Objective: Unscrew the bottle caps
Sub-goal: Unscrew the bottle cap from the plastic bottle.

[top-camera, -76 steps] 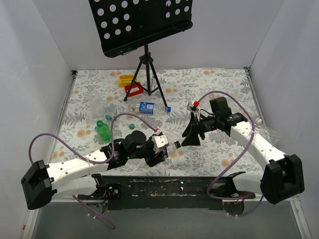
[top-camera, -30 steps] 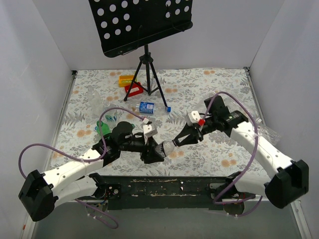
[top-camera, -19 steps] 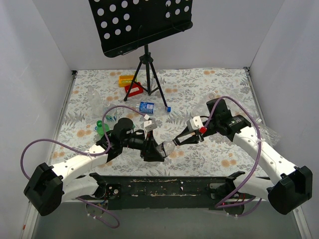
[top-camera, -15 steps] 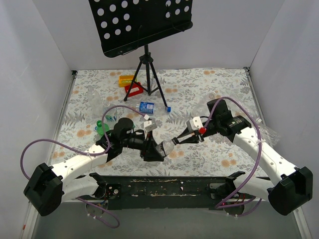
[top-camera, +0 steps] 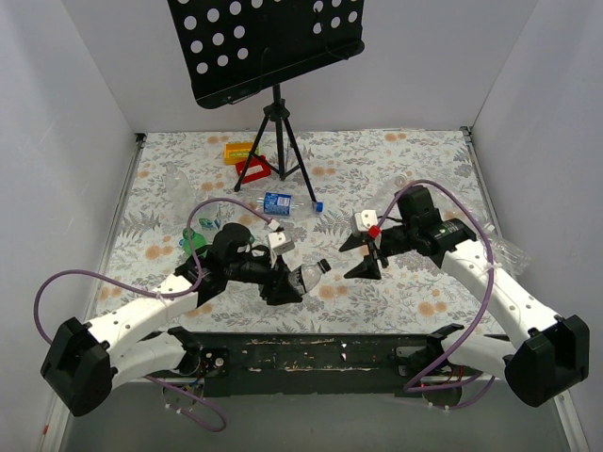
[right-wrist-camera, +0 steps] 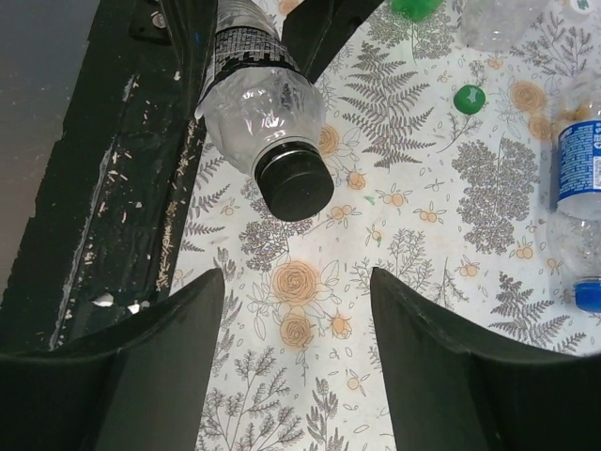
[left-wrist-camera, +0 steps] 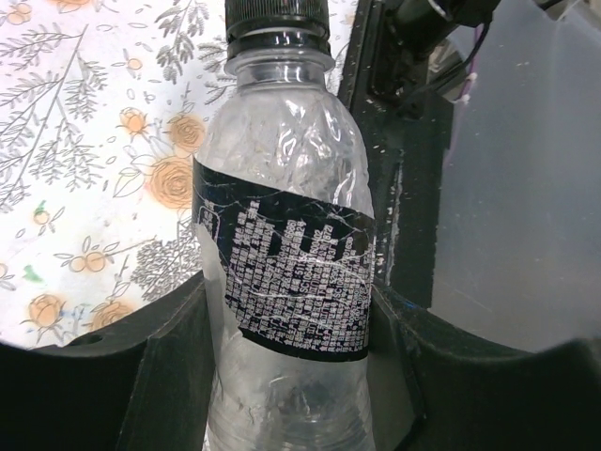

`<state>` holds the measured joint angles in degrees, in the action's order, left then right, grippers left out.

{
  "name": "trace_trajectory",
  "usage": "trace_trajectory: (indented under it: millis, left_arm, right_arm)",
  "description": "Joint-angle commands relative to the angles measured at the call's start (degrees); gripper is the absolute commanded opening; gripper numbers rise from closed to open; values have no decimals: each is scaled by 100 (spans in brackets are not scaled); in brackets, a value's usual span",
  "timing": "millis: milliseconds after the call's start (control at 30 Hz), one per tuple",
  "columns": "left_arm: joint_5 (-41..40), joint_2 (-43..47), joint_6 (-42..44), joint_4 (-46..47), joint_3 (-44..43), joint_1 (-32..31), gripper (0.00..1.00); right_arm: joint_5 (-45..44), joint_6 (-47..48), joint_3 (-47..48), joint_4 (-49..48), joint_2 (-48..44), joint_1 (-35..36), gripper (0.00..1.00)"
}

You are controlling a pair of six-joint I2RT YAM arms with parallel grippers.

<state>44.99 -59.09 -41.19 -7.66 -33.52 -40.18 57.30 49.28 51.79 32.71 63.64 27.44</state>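
Left wrist view: the left gripper is clamped on a bottle, with 1 finger on each side of its lower body. The bottle is clear, crinkled plastic with a black label printed in small white text, and a black cap is seated on the neck. In the top external view it sits at 6 o'clock from the centre of the table, near the front edge. Its long axis runs from 8 o'clock to 2 o'clock, cap end at 2 o'clock. The right gripper faces that cap with its fingers spread apart, near it but not touching.
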Motion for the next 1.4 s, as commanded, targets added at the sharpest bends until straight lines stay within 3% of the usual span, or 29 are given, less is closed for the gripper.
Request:
trace_trajectory:
  millis: [0, 400, 733, 1267, 1367]
  left_arm:
    - [-543, 319, 506, -297, -173, -121, 7]
    - [-2547, 389, 928, -552, -261, -1211, 7]
    - [-3251, 539, 937, -289, -129, -1571, 7]
    - [-3489, 3, 911, 10, -340, -1932, 7]
    - [-3497, -41, 893, 37, -348, -1949, 7]
  right_arm:
    - [-52, -428, 542, 401, 184, -20, 72]
    - [27, -1130, 990, 1141, 316, -116, 76]
    - [53, -3959, 683, 104, 641, -529, 73]
    - [124, -4242, 533, 69, 1511, 103, 68]
    - [264, -4181, 665, 130, 1678, 174, 62]
